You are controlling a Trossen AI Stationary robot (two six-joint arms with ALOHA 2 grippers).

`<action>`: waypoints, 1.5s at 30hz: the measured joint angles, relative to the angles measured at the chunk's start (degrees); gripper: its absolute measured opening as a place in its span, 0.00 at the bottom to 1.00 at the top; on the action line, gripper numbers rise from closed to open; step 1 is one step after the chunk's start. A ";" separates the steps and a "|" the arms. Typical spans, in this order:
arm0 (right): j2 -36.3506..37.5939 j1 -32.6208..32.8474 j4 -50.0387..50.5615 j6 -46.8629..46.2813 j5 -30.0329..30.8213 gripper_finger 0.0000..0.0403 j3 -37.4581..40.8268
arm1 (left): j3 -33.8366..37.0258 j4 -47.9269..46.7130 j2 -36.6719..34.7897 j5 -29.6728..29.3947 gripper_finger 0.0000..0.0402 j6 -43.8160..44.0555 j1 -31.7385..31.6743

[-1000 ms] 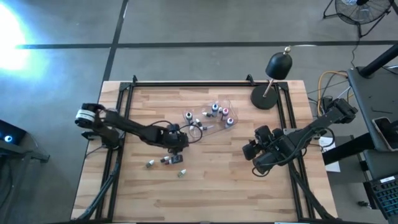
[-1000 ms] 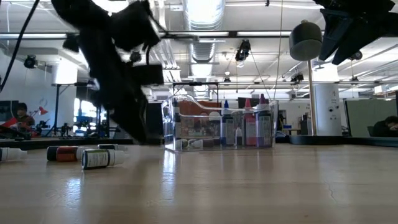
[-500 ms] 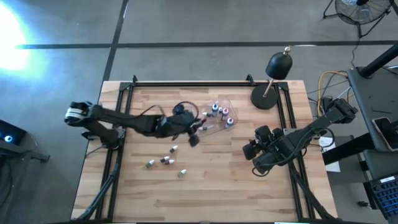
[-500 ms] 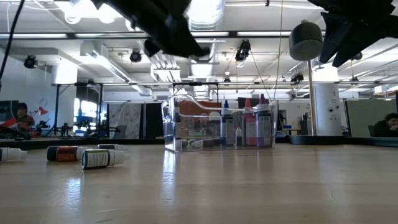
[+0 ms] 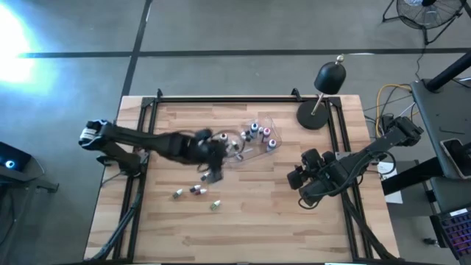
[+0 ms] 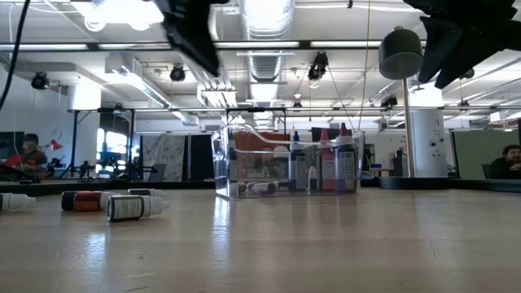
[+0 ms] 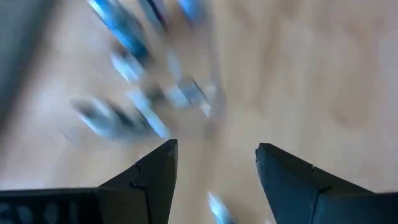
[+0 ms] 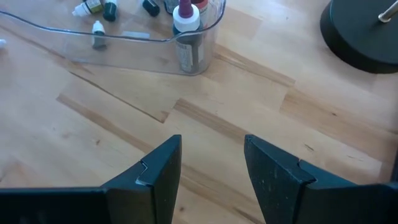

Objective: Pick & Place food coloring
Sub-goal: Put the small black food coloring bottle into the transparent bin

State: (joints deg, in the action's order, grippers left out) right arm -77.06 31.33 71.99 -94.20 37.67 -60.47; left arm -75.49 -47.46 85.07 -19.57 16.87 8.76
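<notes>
High view: camera overhead, facing straight down, far enough to take in the whole desk (image 5: 243,221) and both arms. Low view: camera at desk-top height, facing level across the surface into the room behind; the clear tub (image 6: 286,167) stands mid-distance. Left wrist view: camera looks past its own left tool (image 7: 216,171) well above the desk, motion-blurred. Right wrist view: camera looks past the right tool (image 8: 211,163) towards the tub and the lamp base (image 8: 367,31). High, low and right wrist views share the tub; the lamp appears in all three.
</notes>
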 joint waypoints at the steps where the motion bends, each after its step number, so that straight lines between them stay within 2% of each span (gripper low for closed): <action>1: 0.00 0.00 -0.09 0.19 0.00 0.42 0.17 | 0.86 -1.84 -0.29 2.38 0.48 2.55 0.95; 3: 0.00 0.00 -0.21 0.17 0.00 0.42 0.64 | 3.84 -3.80 -0.58 5.46 0.48 8.35 3.03; 7: 0.00 0.00 -1.28 0.13 0.00 0.42 2.11 | 11.66 0.95 -0.57 4.40 0.48 20.11 6.14; 11: 0.00 0.00 -3.85 -0.11 -0.07 0.42 3.53 | 18.37 5.01 0.50 4.26 0.48 32.86 5.62; 14: -0.04 0.00 -5.32 -0.08 -0.13 0.42 3.87 | 21.13 6.74 0.70 4.18 0.48 37.86 4.80; 20: -0.04 -0.02 -5.40 -0.13 -0.13 0.42 4.02 | 24.68 12.30 0.66 2.94 0.48 38.33 1.22; 24: -0.04 -0.02 -5.43 -0.29 -0.15 0.42 4.02 | 26.87 16.89 0.67 6.13 0.48 38.01 -0.75; 30: -0.04 -0.02 -5.56 -0.29 -0.18 0.42 4.02 | 28.82 16.90 0.70 8.40 0.48 37.26 -0.50; 39: -0.04 -0.02 -5.66 -0.29 -0.20 0.42 4.02 | 30.83 22.21 2.26 7.71 0.48 37.27 -0.42; 45: -0.04 -0.02 -5.91 -0.29 -0.40 0.42 4.02 | 30.52 22.31 4.94 7.23 0.48 36.75 -0.42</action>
State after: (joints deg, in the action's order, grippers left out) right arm -77.10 31.31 66.08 -94.50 37.27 -56.45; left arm -44.97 -25.15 90.01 -12.34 53.62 8.34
